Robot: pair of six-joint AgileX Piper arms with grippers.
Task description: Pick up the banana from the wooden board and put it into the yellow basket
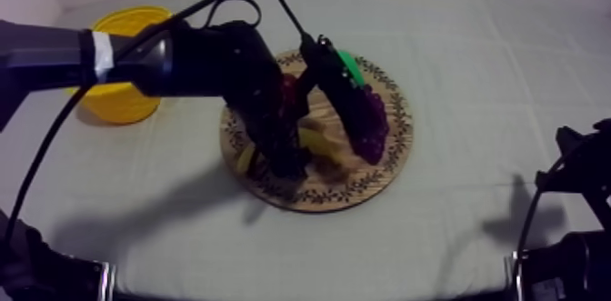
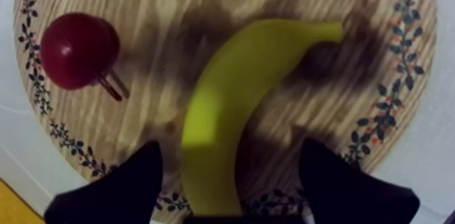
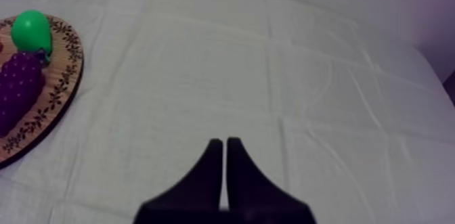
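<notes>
Wooden board holds the banana, left pincer released astride it, right pincer clenched.

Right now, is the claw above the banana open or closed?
Open. The left gripper has its fingers apart, one each side of the banana on the wooden board, neither touching it.

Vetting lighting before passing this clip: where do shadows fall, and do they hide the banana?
Top view: the left arm casts a shadow on the cloth beside the wooden board. Left wrist view: shadows blotch the board around the banana, yet it shows bright yellow inside the open left tool. Right wrist view: evenly lit cloth.
</notes>
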